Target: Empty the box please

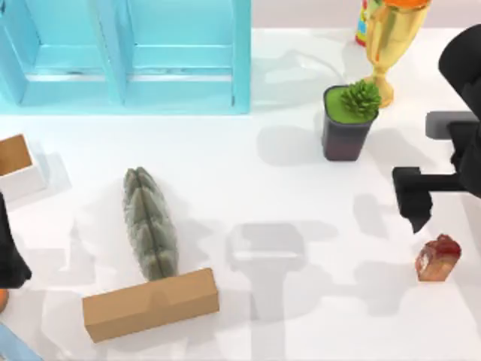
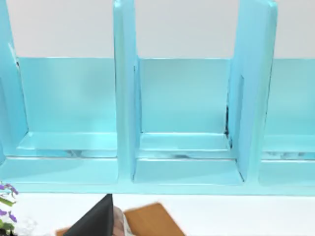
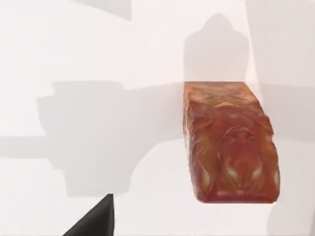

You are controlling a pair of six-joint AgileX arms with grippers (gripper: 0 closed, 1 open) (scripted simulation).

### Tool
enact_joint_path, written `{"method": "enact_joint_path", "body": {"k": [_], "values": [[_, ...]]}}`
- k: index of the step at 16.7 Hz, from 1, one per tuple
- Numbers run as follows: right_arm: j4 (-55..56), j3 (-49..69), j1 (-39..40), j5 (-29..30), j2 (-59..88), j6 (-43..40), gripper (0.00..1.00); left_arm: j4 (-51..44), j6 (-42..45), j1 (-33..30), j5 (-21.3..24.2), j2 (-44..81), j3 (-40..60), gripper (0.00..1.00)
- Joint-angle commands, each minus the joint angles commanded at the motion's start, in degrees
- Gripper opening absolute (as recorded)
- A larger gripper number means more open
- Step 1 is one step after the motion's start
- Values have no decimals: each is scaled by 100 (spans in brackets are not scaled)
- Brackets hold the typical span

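The white box (image 1: 16, 167) sits at the desk's (image 1: 248, 188) left edge; the right hand (image 1: 418, 214) hovers close above the red seal (image 1: 438, 258), grip state unclear, and descending risks toppling it

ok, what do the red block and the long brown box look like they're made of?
Red block: looks like carved stone or resin, going by its glossy, mottled red-orange surface with relief. Brown box: probably cardboard, flat matte tan faces with a seam; could be plain wood.
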Motion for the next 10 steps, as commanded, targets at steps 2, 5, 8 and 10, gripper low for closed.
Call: {"method": "enact_joint_path", "body": {"k": [2,5,8,10], "values": [[-86,310,-317,-17,105,-272,100,0,0,0,0,0,0,100],[-339,1072,-1123,-42,401,-985,100,0,0,0,0,0,0,100],[-711,1946,-2135,-54,818,-1927,100,0,0,0,0,0,0,100],[-996,2499,-2836,-54,1130,-2621,100,0,0,0,0,0,0,100]]}}
